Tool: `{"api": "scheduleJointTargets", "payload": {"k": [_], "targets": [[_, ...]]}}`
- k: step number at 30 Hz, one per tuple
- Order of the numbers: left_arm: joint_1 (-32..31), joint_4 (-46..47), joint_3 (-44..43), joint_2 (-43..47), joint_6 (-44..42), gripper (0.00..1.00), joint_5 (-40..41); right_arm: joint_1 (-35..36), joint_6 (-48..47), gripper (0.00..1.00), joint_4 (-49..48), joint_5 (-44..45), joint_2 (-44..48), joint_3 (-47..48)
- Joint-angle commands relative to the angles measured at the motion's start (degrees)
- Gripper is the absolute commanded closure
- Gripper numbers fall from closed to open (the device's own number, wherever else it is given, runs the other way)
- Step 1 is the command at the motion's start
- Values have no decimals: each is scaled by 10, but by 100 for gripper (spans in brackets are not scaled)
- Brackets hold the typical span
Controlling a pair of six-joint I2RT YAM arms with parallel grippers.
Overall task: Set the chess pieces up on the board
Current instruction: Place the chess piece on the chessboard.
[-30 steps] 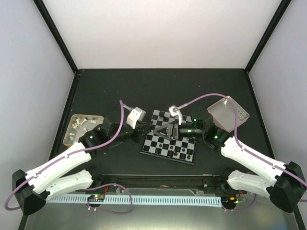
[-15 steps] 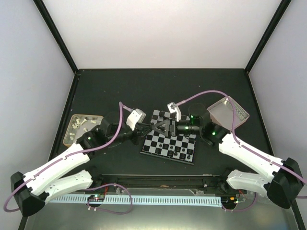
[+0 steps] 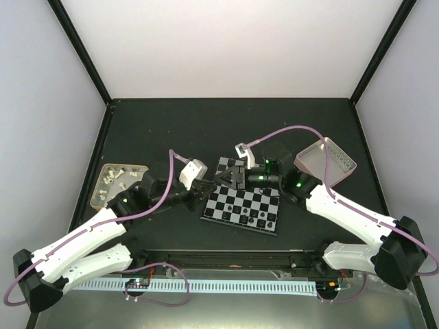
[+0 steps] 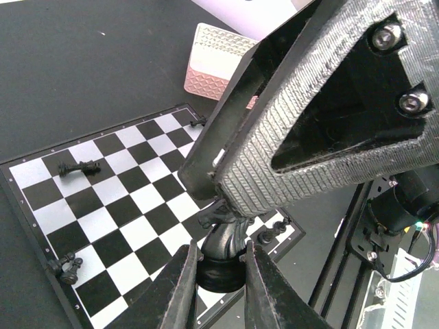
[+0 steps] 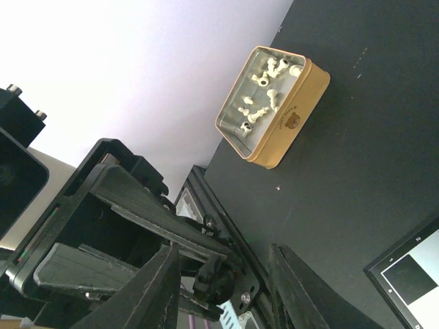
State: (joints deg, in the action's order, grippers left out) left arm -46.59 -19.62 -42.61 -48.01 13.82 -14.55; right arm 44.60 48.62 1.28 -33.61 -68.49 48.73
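Left pincer (image 4: 219, 250): clenched on a black piece (image 4: 221, 264), one finger on each side of its base.
Black piece: upright between the left fingers, base low and carved head above the fingertips.
Piece vs. board (image 4: 123, 205): over the board's left part, toward the far corner in the top view. In the left wrist view it hangs by the board's edge. Whether its base touches the surface I cannot tell.
Right pincer (image 5: 223, 260): released, jaws apart, with the black piece low in the gap between them.
Right pincer vs. piece: in the right wrist view there is space between the piece and each finger. In the left wrist view one ribbed right finger (image 4: 274, 171) sits just above and beside the piece's head. Contact there I cannot tell.
Pincers: meeting tip to tip over the board, left from the left side, right from the right.
Other black pieces: one lying on its side (image 4: 79, 167) on a far square, and several near the board's near right edge (image 3: 264, 218).
Board: flat on the dark desk (image 3: 206, 130), between the two arms.
Tan tray (image 5: 285, 120): on the desk well left of the board, holding white pieces (image 5: 264, 96).
Pink tray (image 4: 212, 79): on the desk off the board's far right side.
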Motion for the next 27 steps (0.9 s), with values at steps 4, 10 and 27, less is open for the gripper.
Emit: {"api": "scheduleJointTargets", "payload": {"k": [4, 10, 27], "targets": [[-1, 10, -4, -7, -11, 93, -7, -2, 3, 73, -23, -52, -16, -2], [-1, 13, -5, -8, -8, 90, -7, -2, 0, 92, -24, -57, -23, -2], [-1, 4, 15, 59, 56, 20, 192, -2, -108, 99, 93, 222, 39, -31]]}}
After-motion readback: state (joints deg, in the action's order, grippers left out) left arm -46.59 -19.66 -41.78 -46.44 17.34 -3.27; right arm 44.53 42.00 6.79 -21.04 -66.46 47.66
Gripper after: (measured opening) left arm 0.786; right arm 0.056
